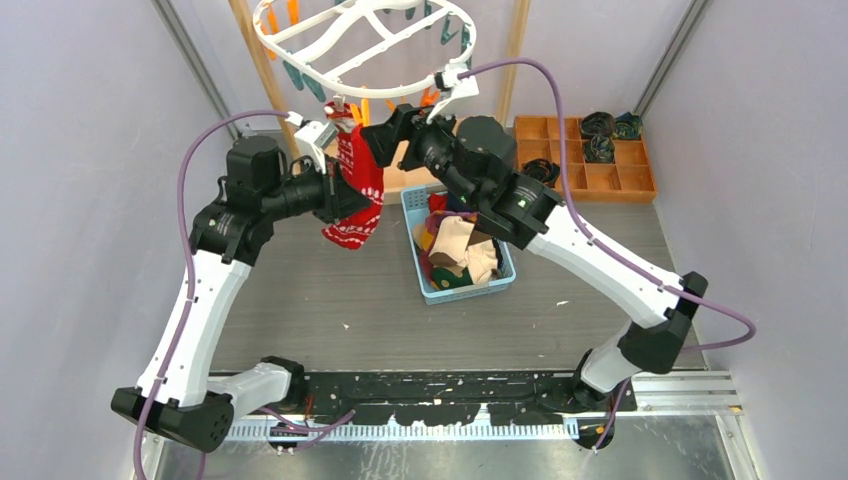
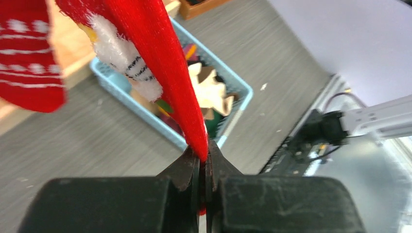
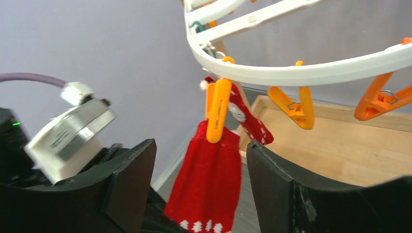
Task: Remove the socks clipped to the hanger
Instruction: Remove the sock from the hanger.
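Looking from the top, the red sock [image 1: 358,180] hangs from the white hanger [image 1: 400,90], above the tabletop [image 1: 320,300] and beside the blue basket [image 1: 468,290].

From the left wrist, the left end effector [image 2: 203,160] is pinched tight on the sock's low end.

From the right wrist, the right end effector [image 3: 201,155] is wide open and holds nothing. The orange clip [image 3: 217,109] sits between its fingers. I think it should squeeze the clip's top while the left one pulls down gently.

Left arm [image 1: 195,300]: white shells and black joints, elbow out to the left, forearm reaching inward.
Left pincer [image 2: 203,156]: black, two-fingered, tips pressed together on a red knitted sock [image 2: 165,63].
Right arm [image 1: 600,260]: white and black, stretched inward and forward.
Right pincer [image 3: 200,148]: black, fingers spread wide, gripping nothing.
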### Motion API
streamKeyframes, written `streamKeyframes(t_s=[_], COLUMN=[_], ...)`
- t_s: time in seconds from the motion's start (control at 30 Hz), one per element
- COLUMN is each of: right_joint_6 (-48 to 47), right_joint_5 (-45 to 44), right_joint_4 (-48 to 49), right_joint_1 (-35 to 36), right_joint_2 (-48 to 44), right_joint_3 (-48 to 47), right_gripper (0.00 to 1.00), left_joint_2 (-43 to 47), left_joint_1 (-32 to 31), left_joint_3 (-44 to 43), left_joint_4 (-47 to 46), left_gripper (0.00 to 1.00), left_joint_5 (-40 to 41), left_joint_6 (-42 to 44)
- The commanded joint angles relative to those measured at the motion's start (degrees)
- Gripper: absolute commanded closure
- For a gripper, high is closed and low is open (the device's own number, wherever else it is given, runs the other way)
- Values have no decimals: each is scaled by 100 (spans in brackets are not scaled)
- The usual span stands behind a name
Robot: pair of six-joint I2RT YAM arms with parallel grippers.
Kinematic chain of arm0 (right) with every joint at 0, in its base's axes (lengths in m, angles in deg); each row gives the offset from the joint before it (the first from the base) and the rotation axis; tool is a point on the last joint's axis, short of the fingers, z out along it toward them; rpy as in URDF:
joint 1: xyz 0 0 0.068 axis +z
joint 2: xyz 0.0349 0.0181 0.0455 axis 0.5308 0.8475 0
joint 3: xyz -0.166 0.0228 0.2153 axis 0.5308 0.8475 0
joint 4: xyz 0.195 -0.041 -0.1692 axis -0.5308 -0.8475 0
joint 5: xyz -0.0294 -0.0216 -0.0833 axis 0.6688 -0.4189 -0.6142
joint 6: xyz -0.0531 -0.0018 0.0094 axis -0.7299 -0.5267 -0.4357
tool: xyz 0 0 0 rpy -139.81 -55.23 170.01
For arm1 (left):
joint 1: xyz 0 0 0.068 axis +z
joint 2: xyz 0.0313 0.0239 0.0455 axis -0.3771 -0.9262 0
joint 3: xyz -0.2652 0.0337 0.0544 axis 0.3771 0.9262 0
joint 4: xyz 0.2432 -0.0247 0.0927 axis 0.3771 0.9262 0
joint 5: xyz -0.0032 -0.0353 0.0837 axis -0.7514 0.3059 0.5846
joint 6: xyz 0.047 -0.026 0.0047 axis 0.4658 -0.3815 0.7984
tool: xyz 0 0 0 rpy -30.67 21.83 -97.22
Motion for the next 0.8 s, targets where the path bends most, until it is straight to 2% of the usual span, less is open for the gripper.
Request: streamKeyframes(t_s=[0.0,0.2,0.37,0.5,0.77], right_joint_6=[-433,-453,-519,-616,-663], right_joint_5=[-407,-503,-631,-652,-802], right_joint_4=[-483,-896,-1016,-1264,-1658], right_joint_1=[43,115,135,132,136], right_joint_2=[309,832,1079,1362,1822], right_joint_3=[-607,-1413,-1862,-2339,-3016], right_gripper=[27,29,29,28,28], left_joint_2=[184,231,545,834,1009], left_joint_1=[-230,-651,-1199,-1465,-1732], left_joint_3=[-285,-278,305,791,1132], left_joint_4=[369,9,-733,-1213,-1741], left_gripper=[100,100,100,100,100], left_joint_5=[1140,2108,2674,2895,3237], left_joint_6=[1341,2616,3624,4236,5023])
